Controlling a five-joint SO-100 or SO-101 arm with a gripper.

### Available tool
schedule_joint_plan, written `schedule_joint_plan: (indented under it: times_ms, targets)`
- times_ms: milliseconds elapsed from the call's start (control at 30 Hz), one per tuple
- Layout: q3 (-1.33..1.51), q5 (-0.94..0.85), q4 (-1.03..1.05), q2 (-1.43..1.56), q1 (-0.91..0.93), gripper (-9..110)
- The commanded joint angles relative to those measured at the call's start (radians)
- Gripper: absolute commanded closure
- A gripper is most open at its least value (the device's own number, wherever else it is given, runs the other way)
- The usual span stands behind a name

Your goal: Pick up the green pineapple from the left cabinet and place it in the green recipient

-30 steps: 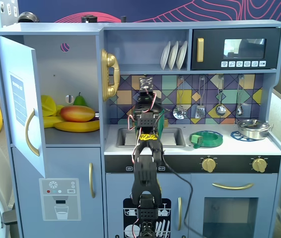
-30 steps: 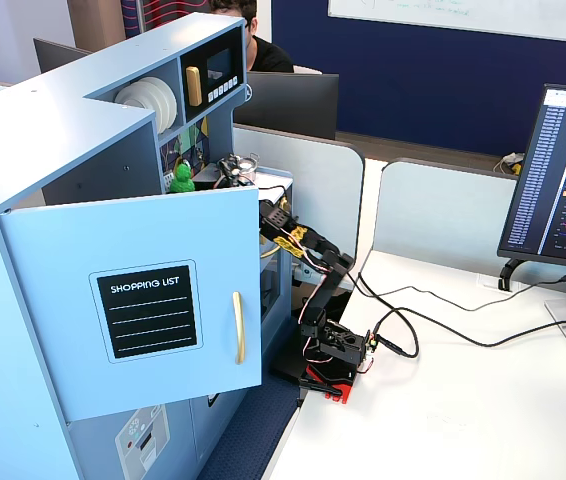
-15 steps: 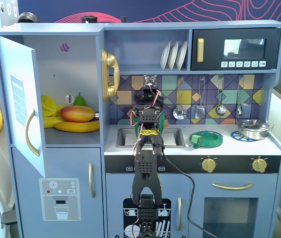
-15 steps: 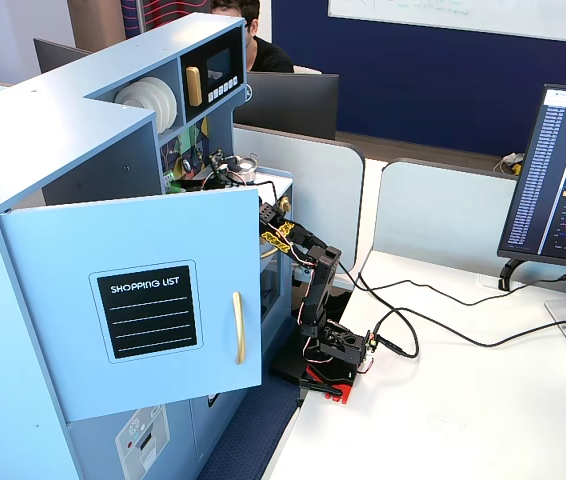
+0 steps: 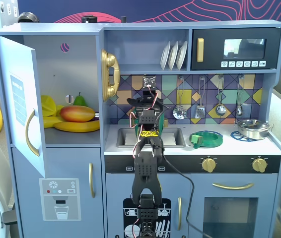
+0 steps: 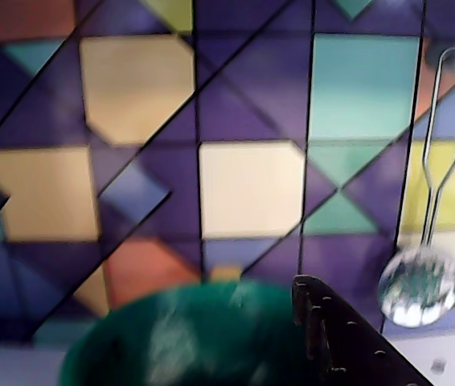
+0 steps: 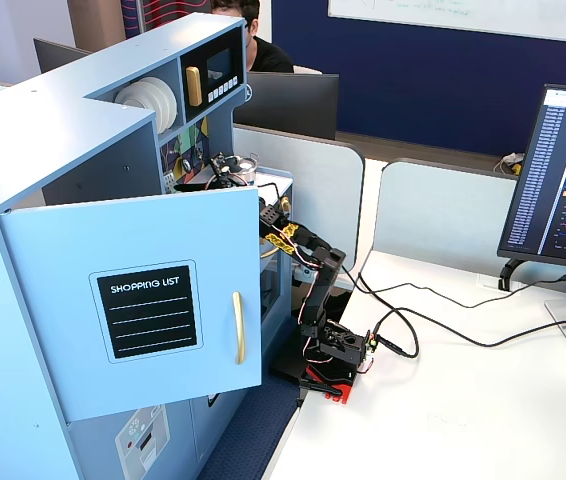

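Wrist view: green recipient [image 6: 187, 338] lies at 6 o'clock, directly below the hand [image 6: 324, 338]. Fingers spread and no held pineapple.

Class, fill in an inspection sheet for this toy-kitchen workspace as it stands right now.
Surface: white countertop with sink.
Job's things: left cabinet door open; green recipient just below the wrist camera, blurred; green pineapple not seen.
Clutter: mango, banana, pear in cabinet; flat green dish, steel pan on counter.
Tool: tool raised before the backsplash; open.
Cables: black cable across desk.
Surroundings: monitor; person behind kitchen.
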Motion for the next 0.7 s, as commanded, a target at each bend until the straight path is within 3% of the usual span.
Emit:
schedule_joint_plan:
  times_ms: [0, 133, 367, 500, 667]
  targets:
    - [0.218, 0.006, -0.02, 0.304, -0.034, 51]
    - [0.472, 0.02, 0.075, 0.584, -0.034, 50]
    - [0.813, 0.06, 0.437, 0.948, 0.003, 53]
    - [0.974, 0.1, 0.635, 1.057, -0.003, 55]
    - [1.198, 0.218, 0.733, 1.141, -0.048, 55]
